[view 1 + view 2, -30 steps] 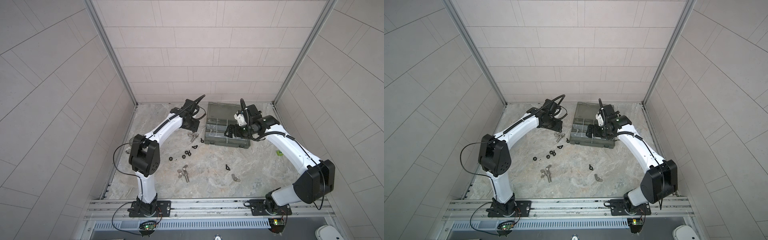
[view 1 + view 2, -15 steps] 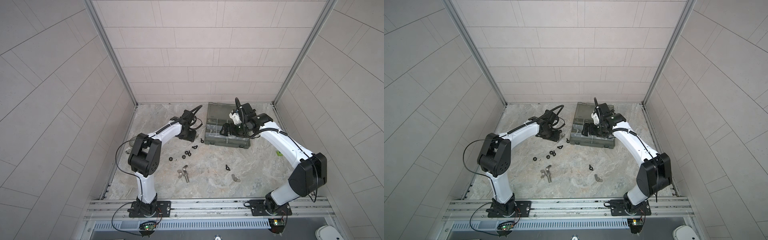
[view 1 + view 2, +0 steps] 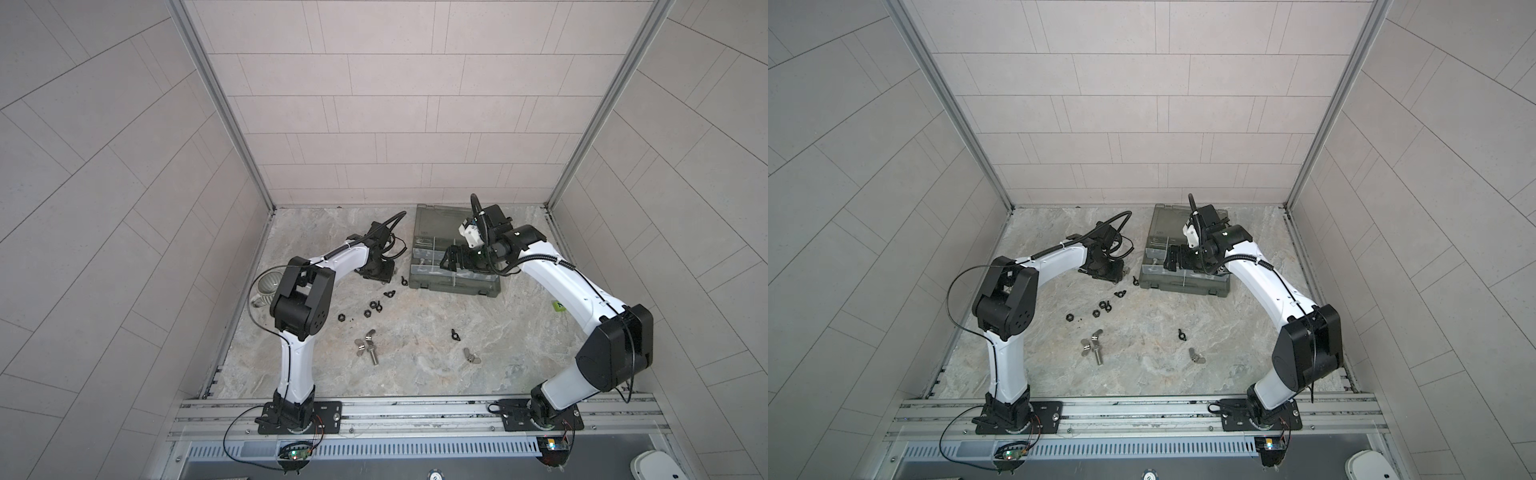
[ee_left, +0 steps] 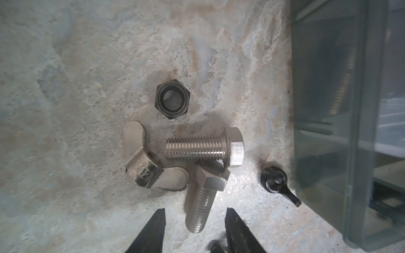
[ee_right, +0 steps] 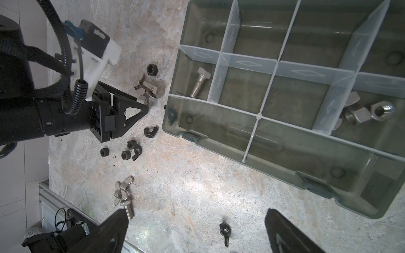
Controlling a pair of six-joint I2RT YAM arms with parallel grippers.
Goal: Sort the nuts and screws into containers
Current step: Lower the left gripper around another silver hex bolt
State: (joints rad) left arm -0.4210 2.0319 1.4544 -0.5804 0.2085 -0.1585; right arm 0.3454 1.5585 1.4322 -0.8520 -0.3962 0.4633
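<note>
In both top views the left pincer [image 3: 376,277] [image 3: 1104,272] sits low over the surface [image 3: 415,374], left of the organizer box [image 3: 457,287]; the right pincer [image 3: 451,261] [image 3: 1173,259] hovers over the box. In the left wrist view the left pincer [image 4: 195,209] is released, its fingers [image 4: 153,232] flanking one screw [image 4: 202,192] without touching; a second screw [image 4: 197,150] lies against its head. In the right wrist view the right pincer [image 5: 197,212] gapes wide, grasping nothing; a boxed screw [image 5: 199,84] and silver nuts [image 5: 368,111] lie in separate containers [image 5: 247,63].
</note>
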